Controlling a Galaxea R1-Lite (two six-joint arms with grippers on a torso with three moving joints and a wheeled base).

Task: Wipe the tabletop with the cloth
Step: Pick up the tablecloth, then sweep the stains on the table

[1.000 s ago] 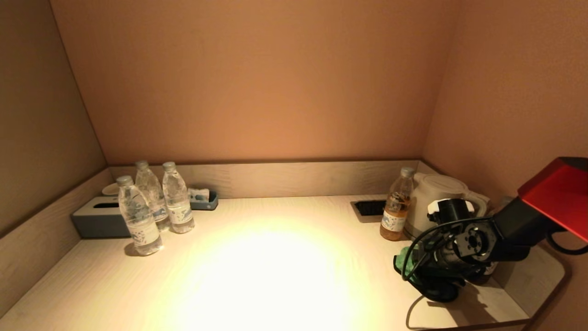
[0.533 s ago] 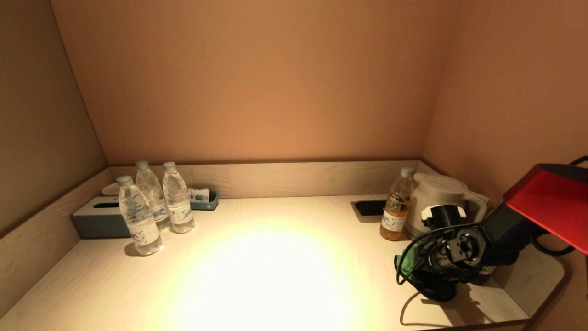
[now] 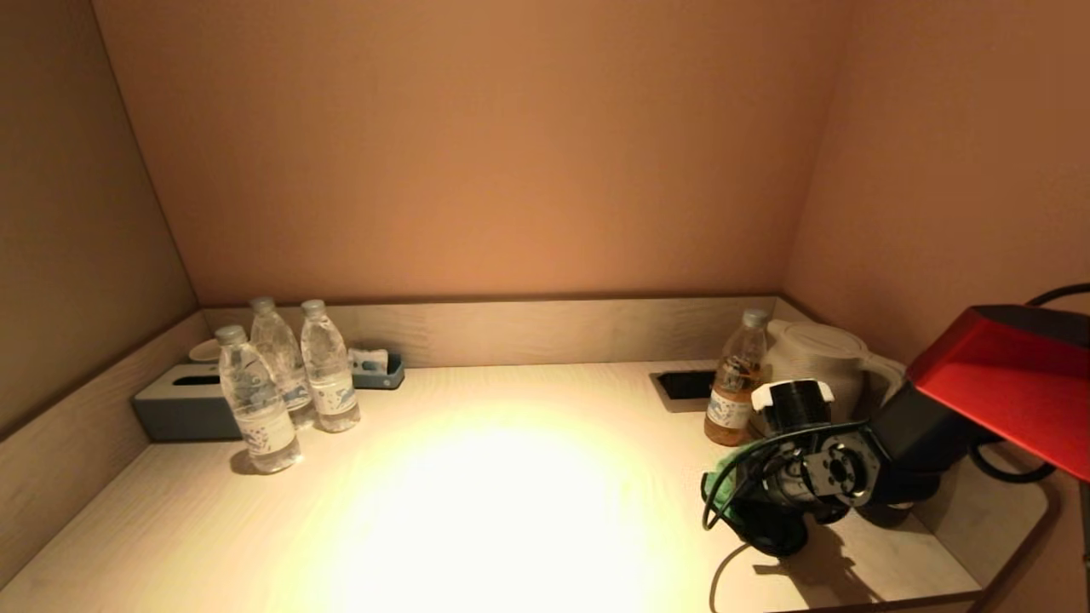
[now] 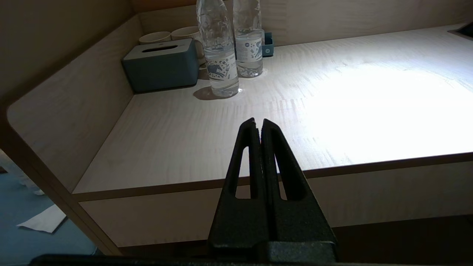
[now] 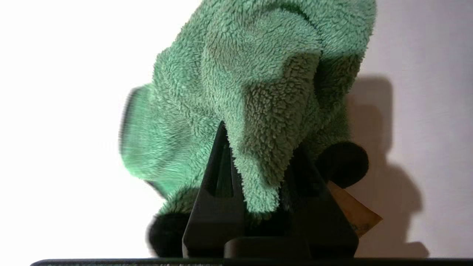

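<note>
right hand [image 3: 739,502] on tabletop [image 3: 511,511] | green cloth [image 3: 722,473] | 3 water bottles [image 3: 281,383]

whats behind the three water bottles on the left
Behind the water bottles sit a grey tissue box, cups and a small blue tray. The tray's contents are mostly hidden.

At the back left corner of the counter [image 3: 511,511]: tissue box [image 3: 183,407], cups [image 4: 166,36] behind it, three water bottles [image 3: 285,383] just right of the box, small tray [image 3: 379,370] against the back edge. Near the back right corner: kettle [image 3: 813,353], a bottle [image 3: 734,379] touching its left side, socket recess [image 3: 684,385] left of that. Toward the front right corner: cloth [image 5: 255,96] on the counter, clamped in the right gripper [image 5: 258,147]. Off the front edge, left side: left gripper [image 4: 258,125].
</note>
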